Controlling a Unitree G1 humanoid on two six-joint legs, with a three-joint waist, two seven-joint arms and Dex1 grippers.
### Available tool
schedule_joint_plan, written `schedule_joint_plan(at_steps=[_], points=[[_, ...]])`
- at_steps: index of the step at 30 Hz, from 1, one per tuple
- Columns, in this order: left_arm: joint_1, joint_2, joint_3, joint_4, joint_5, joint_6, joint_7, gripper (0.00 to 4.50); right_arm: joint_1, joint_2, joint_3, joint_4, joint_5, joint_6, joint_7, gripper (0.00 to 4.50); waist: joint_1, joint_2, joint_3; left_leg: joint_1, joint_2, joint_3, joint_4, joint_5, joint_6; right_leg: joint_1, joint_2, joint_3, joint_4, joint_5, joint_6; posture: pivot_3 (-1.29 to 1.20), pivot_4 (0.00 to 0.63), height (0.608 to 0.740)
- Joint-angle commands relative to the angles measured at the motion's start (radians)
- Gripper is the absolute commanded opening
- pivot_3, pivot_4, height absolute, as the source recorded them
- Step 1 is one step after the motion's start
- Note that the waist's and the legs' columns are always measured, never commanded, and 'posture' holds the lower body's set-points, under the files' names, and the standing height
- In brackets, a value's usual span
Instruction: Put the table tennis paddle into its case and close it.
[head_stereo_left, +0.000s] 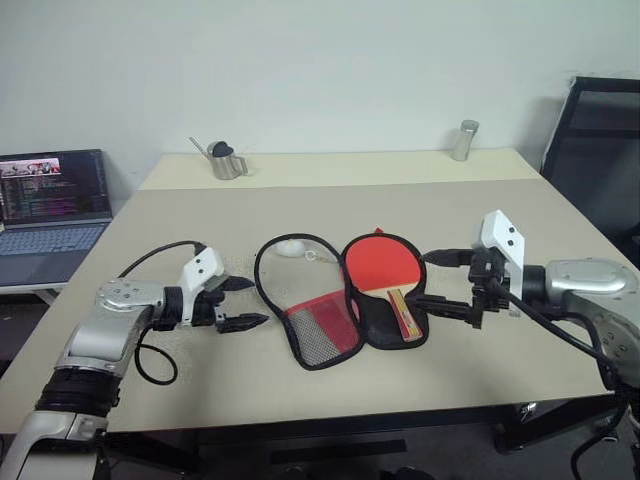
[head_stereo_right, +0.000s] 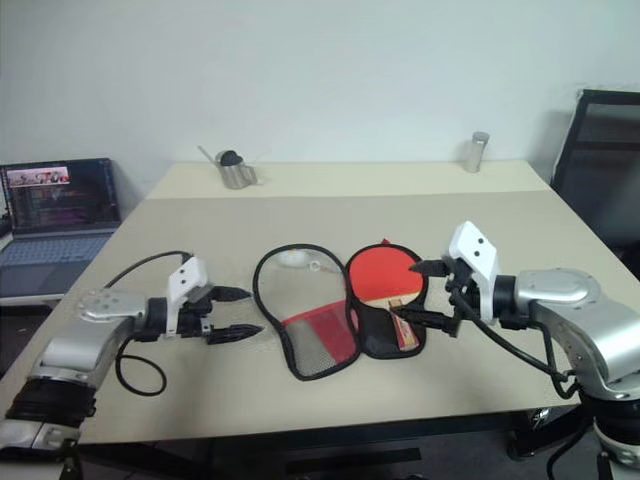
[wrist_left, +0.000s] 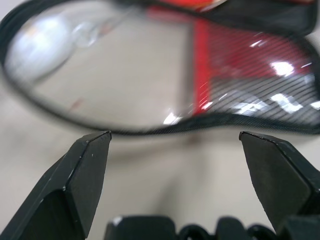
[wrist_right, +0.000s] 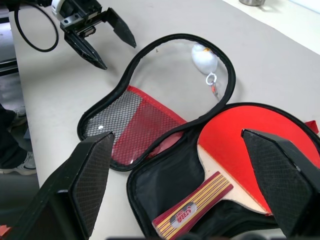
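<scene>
The case (head_stereo_left: 318, 335) lies unzipped and spread flat at the middle of the table. Its left flap (wrist_right: 135, 130) has a clear window and a red mesh pocket; its right half is black inside. The table tennis paddle (head_stereo_left: 378, 262) rests in that right half, red face up, with the striped wooden handle (wrist_right: 195, 210) pointing toward the front edge. My left gripper (head_stereo_left: 258, 302) hovers open just left of the flap, and the right wrist view shows it too (wrist_right: 119, 56). My right gripper (head_stereo_left: 420, 279) stands open just right of the paddle, above the case's edge, holding nothing.
A small white object on a ring (head_stereo_left: 292, 248) lies under the clear window. A metal pitcher (head_stereo_left: 226, 160) and a metal shaker (head_stereo_left: 464, 140) stand at the table's far edge. A laptop (head_stereo_left: 55, 200) sits to the left, a black chair (head_stereo_left: 600, 140) to the right.
</scene>
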Motion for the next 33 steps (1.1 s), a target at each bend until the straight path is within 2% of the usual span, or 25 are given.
schedule_joint_plan(at_steps=[1,9,17,22,29,33], points=[[-0.030,-0.022,0.012,0.083,0.033,-0.058,0.032,4.50,-0.003,-0.005,-0.010,-0.013,0.005,-0.037,-0.005,4.47,0.002,0.000,0.000,0.000,0.000,0.000,0.000,0.000,0.000,0.000,0.000,0.000,0.000,0.000,0.000,0.00,0.150,0.740],[-0.168,-0.151,-0.020,0.359,0.132,-0.218,0.132,4.50,-0.005,-0.001,0.019,0.006,-0.015,-0.073,-0.013,4.47,0.015,-0.001,0.000,0.000,0.000,0.000,0.001,0.000,0.000,0.000,0.000,0.000,0.000,0.000,0.000,0.00,0.150,0.740],[-0.283,-0.245,-0.064,0.529,0.196,-0.312,0.103,4.50,-0.002,-0.007,0.032,0.005,-0.019,-0.081,-0.033,4.47,0.019,-0.002,0.000,0.000,-0.001,0.001,0.001,0.000,0.000,0.000,0.000,-0.001,0.001,0.000,0.000,0.00,0.150,0.740],[-0.363,-0.292,-0.065,0.482,0.172,-0.311,0.039,4.50,0.025,-0.077,-0.027,0.023,-0.020,-0.074,-0.017,4.47,0.024,-0.004,0.001,-0.001,-0.002,0.000,0.002,0.000,0.000,0.001,-0.001,-0.002,0.001,0.000,0.000,0.00,0.150,0.740],[-0.475,-0.402,-0.061,0.313,0.076,-0.190,-0.037,4.50,0.160,-0.217,-0.152,0.027,-0.006,-0.052,0.017,4.47,0.021,-0.008,0.003,-0.002,-0.002,0.000,0.002,0.000,0.000,0.001,-0.001,-0.001,0.001,0.001,0.001,0.00,0.150,0.740],[-0.528,-0.489,-0.090,0.353,0.088,-0.197,-0.039,4.50,0.243,-0.255,-0.253,0.008,0.000,-0.039,0.009,4.47,0.018,-0.008,0.003,-0.001,-0.002,0.001,0.002,0.000,0.000,0.001,0.000,-0.001,0.001,0.001,0.001,0.00,0.150,0.740]])
